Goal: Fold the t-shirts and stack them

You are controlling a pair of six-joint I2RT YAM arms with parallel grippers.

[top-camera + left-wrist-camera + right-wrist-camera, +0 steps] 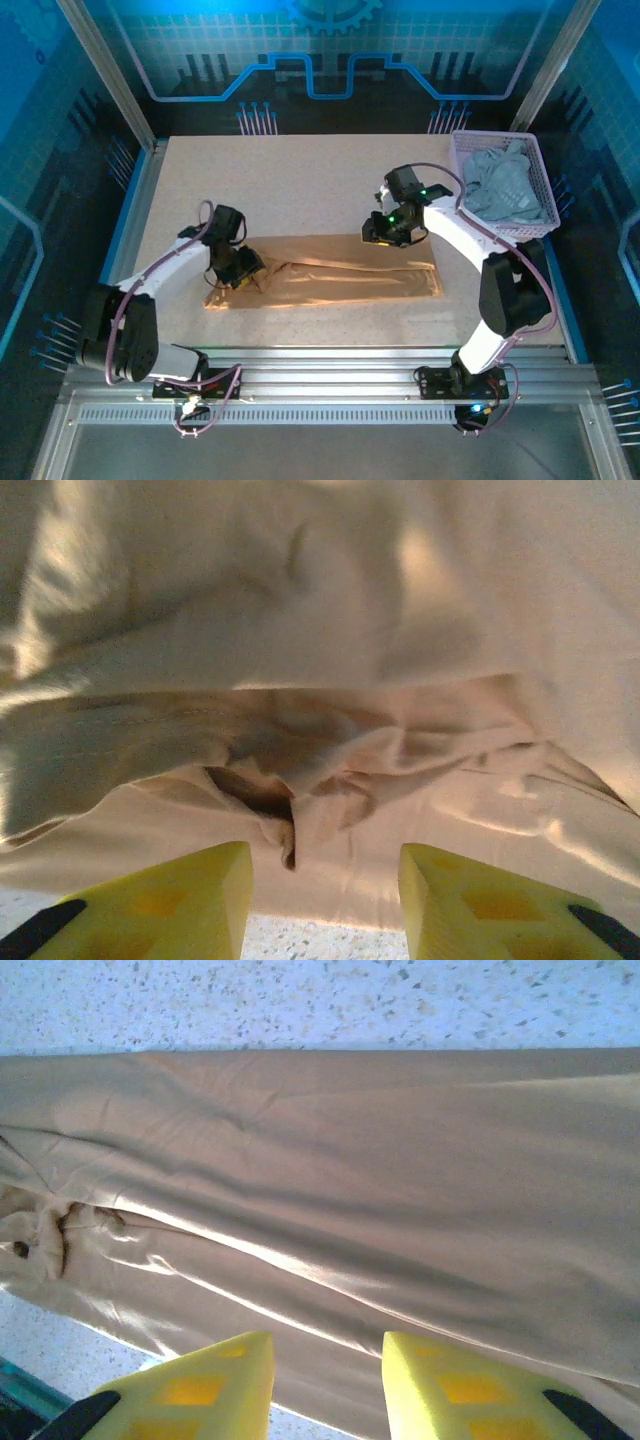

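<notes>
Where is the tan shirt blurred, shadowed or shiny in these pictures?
Left wrist view: the tan short-sleeved cloth t-shirt looks soft and blurred near the top, with deep shadow in its bunched folds. Right wrist view: sharper, with a bright sheen along one crease. Top view: blue light tints the rear wall.

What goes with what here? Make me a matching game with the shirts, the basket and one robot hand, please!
Things:
1. tan t-shirt
2. grey-blue t-shirt
3. basket
4. left gripper

Where or how:
A. crumpled up inside the basket
B. standing at the far right corner of the table
C. lying long and flat near the front of the table
D. sitting over the left end of the tan t-shirt

Right pairs: 1-C, 2-A, 3-B, 4-D
</notes>
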